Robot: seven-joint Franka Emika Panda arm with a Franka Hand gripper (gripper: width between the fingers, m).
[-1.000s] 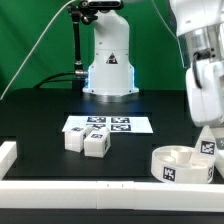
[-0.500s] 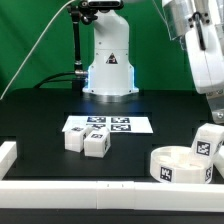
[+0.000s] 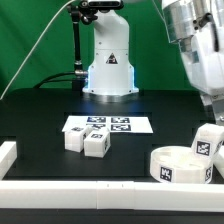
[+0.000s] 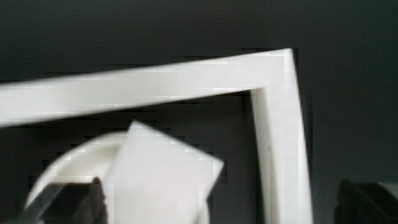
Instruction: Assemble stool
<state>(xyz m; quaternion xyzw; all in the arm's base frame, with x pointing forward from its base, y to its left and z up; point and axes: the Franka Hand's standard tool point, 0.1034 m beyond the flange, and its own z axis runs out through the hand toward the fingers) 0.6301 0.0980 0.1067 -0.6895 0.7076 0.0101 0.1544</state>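
The round white seat (image 3: 180, 165) lies at the exterior view's lower right, inside the corner of the border rails. One white leg (image 3: 207, 143) stands tilted on its right side, free of the fingers. Two more legs (image 3: 75, 140) (image 3: 97, 145) lie side by side in front of the marker board. My arm (image 3: 195, 50) hangs above the seat, and its fingertips are cut off at the exterior view's right edge. In the wrist view my gripper (image 4: 214, 205) is open above that leg (image 4: 169, 175) and the seat (image 4: 71, 165). Its dark fingers (image 4: 63, 200) stand wide apart and do not touch the leg.
The marker board (image 3: 108, 125) lies mid-table before the robot base (image 3: 108, 60). White border rails run along the front (image 3: 90, 190) and the left (image 3: 8, 153). Their corner shows in the wrist view (image 4: 276, 70), close beside the seat.
The gripper was down around the leg on the seat one second ago. It has let go and risen up. The leg stays on the seat.
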